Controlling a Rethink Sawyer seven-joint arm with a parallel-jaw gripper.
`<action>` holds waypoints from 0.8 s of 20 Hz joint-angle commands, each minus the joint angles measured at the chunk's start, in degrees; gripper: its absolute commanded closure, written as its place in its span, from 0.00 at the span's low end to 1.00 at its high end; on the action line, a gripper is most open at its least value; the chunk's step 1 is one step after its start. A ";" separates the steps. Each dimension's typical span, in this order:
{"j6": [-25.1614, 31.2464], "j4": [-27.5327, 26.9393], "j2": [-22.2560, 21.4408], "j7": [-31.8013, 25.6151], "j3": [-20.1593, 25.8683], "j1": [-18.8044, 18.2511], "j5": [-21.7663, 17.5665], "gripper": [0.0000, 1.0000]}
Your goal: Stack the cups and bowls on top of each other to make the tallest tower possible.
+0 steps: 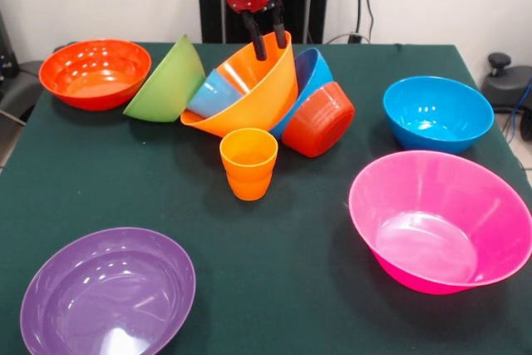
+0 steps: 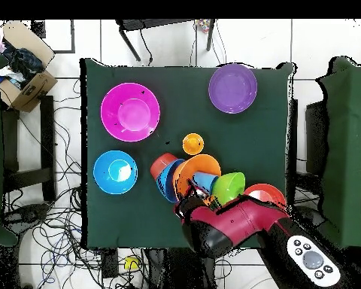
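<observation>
My gripper [image 1: 271,46] is at the far middle of the table, open at the far rim of the orange bowl [image 1: 249,93], which tilts to the left. A light blue cup [image 1: 212,93] lies inside that bowl. A blue bowl [image 1: 314,71] and a tilted red-orange bowl [image 1: 320,120] lean behind it on the right. A lime green bowl [image 1: 170,81] leans on its left. An orange cup stands in front. No standing tower shows. In the overhead view the gripper [image 2: 199,196] is over the orange bowl [image 2: 202,169].
A second red-orange bowl [image 1: 96,72] sits upright at the far left. A blue bowl [image 1: 438,112] sits at the right, the large pink bowl [image 1: 440,222] at the near right and the purple bowl [image 1: 108,293] at the near left. The table [image 1: 291,288] has a green cloth.
</observation>
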 commanded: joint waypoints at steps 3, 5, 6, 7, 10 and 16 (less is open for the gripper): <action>-6.38 -3.78 6.81 8.19 -10.18 4.98 -5.31 0.00; -6.98 -4.13 7.67 7.63 -10.56 4.87 -4.96 0.00; -7.16 -4.16 7.87 7.29 -10.58 4.74 -4.82 0.00; -7.34 -4.18 8.06 6.96 -10.61 4.62 -4.69 0.00; -8.36 -4.76 9.02 6.10 -10.70 4.55 -4.98 0.00; -9.74 -5.09 11.20 4.42 -8.10 1.98 -5.97 0.00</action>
